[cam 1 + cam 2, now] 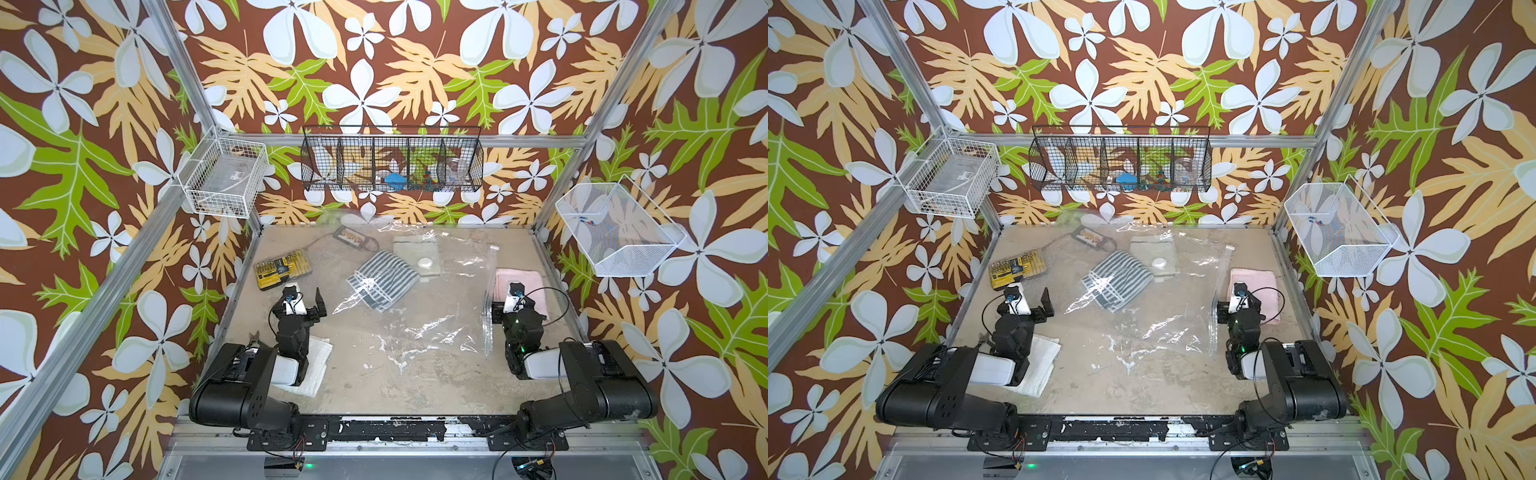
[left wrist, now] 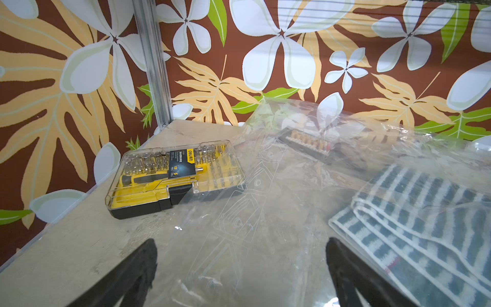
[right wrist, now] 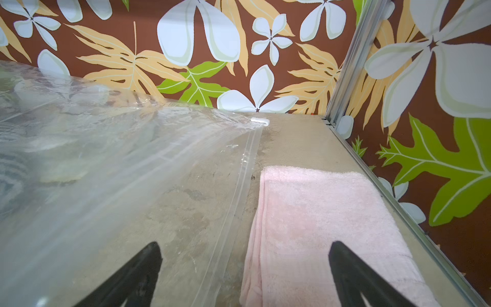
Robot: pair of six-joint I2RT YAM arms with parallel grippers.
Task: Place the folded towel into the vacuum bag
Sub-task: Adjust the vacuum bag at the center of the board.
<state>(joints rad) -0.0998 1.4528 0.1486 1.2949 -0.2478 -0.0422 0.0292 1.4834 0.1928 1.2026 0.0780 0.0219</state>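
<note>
The vacuum bag [image 1: 436, 307] [image 1: 1167, 316] lies spread over the middle of the table, clear and crinkly. Its round white valve disc [image 1: 424, 262] is at the far side. Its zip strip [image 3: 239, 194] runs along the right edge to a small white slider clip [image 3: 259, 121]. A pink folded towel [image 1: 528, 278] [image 3: 318, 212] lies outside the bag, just right of the strip. My right gripper [image 1: 513, 301] [image 3: 244, 244] hovers open, straddling the strip and the towel's edge. My left gripper [image 1: 304, 296] [image 2: 241, 243] is open over the bag's left edge, holding nothing.
A striped towel [image 1: 384, 278] [image 2: 425, 226] and a beige cloth [image 1: 415, 248] show through the plastic. A white towel [image 1: 318, 361] lies under my left arm. A yellow screwdriver kit [image 2: 175, 175] and a dark beaded massage strap sit far left. Wire baskets [image 1: 392, 166] hang on the walls.
</note>
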